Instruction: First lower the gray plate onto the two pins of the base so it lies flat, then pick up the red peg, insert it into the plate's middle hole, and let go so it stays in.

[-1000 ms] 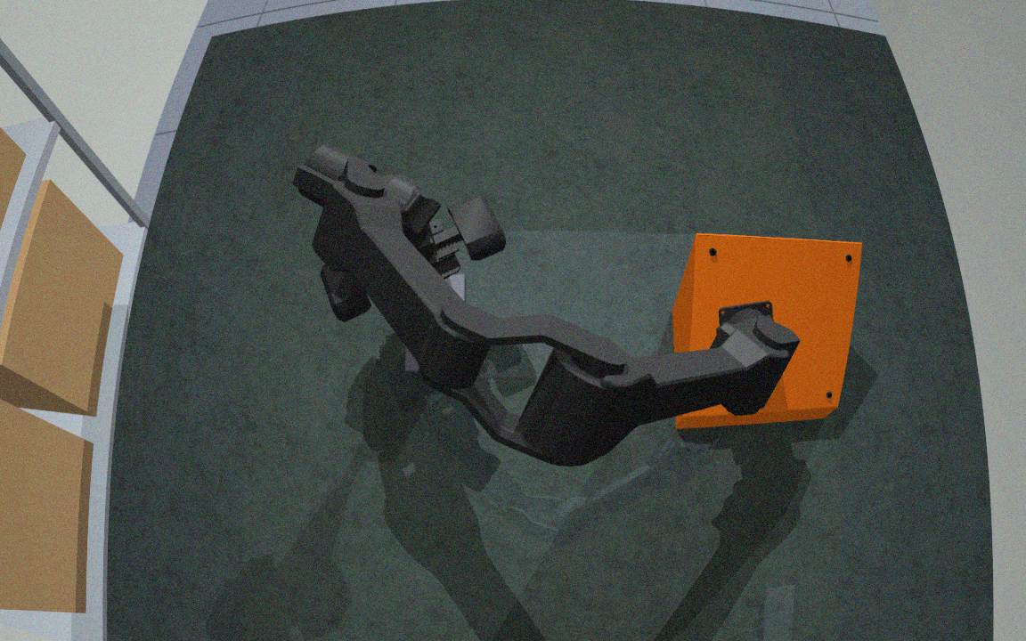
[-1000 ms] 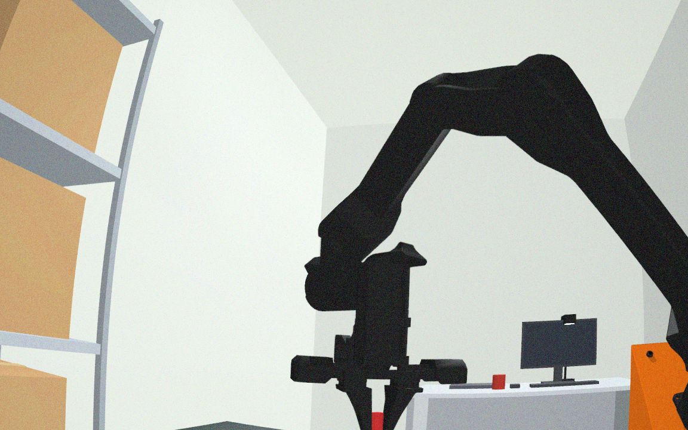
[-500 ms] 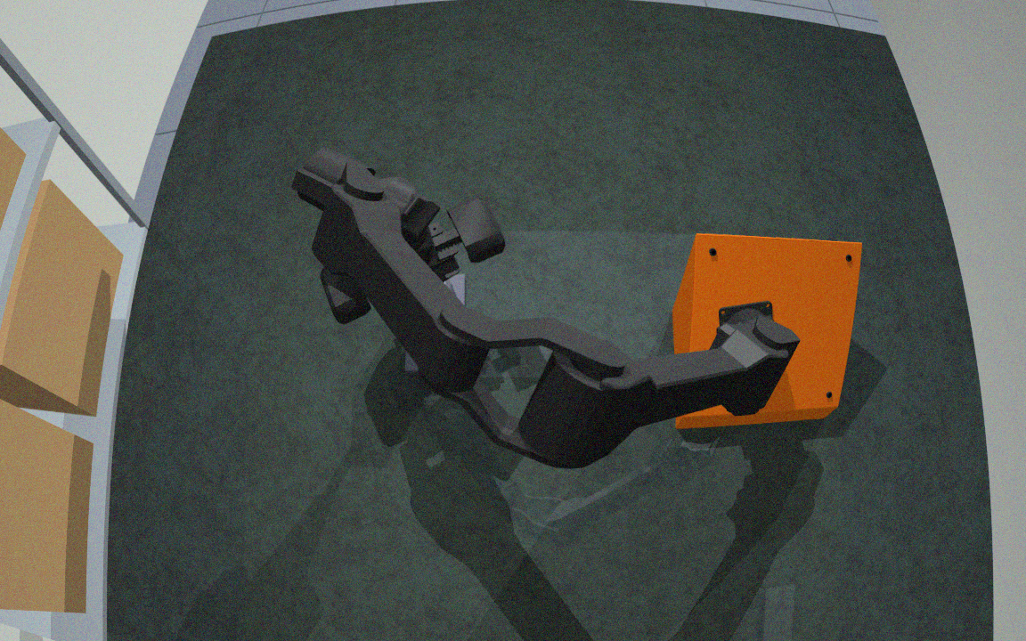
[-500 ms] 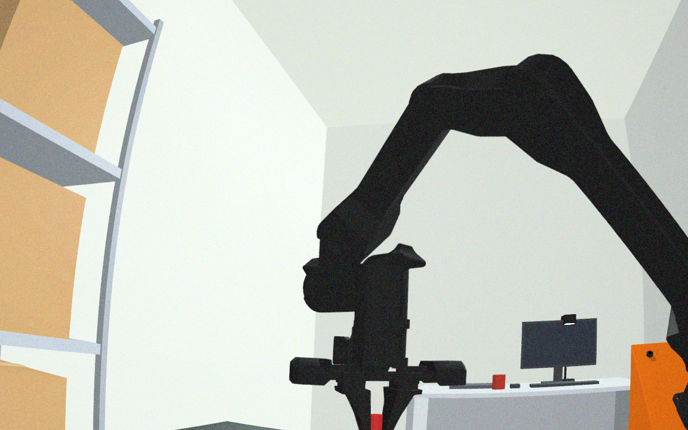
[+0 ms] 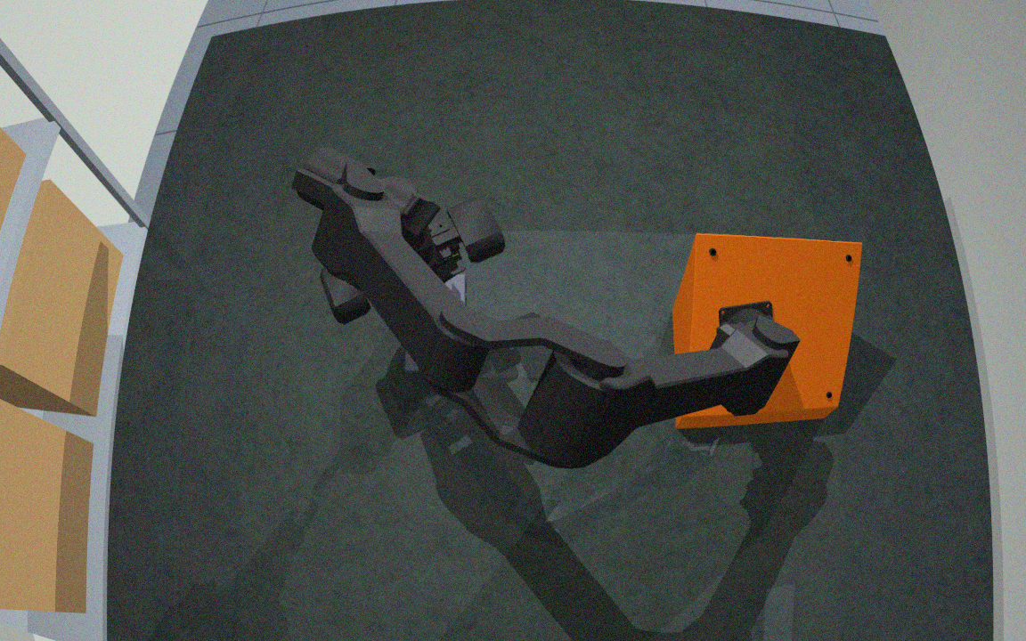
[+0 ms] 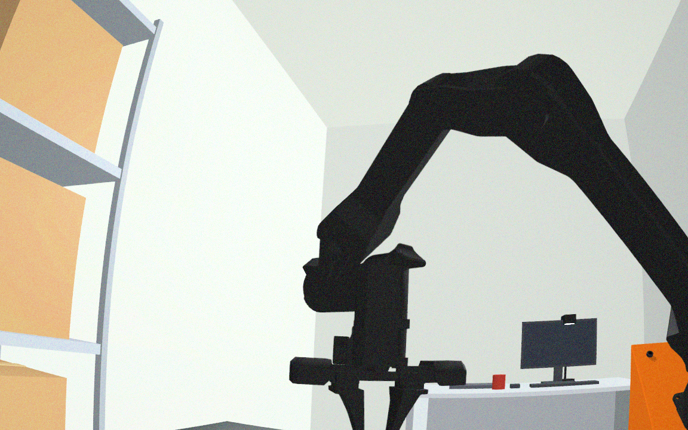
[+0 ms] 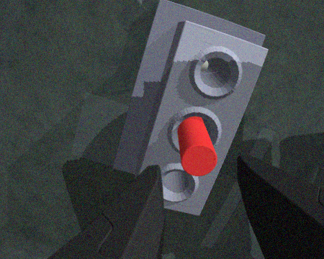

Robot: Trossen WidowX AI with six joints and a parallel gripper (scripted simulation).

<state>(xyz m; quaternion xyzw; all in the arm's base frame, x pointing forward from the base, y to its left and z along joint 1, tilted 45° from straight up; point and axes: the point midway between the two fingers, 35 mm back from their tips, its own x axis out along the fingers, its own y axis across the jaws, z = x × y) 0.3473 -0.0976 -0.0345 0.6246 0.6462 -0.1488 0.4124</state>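
The gray plate point(image 7: 199, 108) sits over the gray base point(image 7: 147, 65) in the wrist view, with its long edges roughly parallel to the base's. A pale pin tip point(image 7: 204, 65) shows inside the plate's far hole. Whether the plate lies fully flat cannot be told. The red peg point(image 7: 197, 144) stands in the middle hole with a good part of it above the rim; its lower end is hidden. My gripper point(image 7: 199, 172) point(image 6: 374, 424) is open, one finger on each side of the peg's top, with a gap on both sides. In the top view the arm hides the peg.
The arm's orange mount point(image 5: 779, 279) point(image 6: 645, 390) stands at the right. Shelves with cardboard boxes point(image 5: 22, 494) point(image 6: 15, 256) are at the left. A desk point(image 6: 522, 414) with a monitor point(image 6: 558, 342) and a red cup point(image 6: 498, 381) is in the background.
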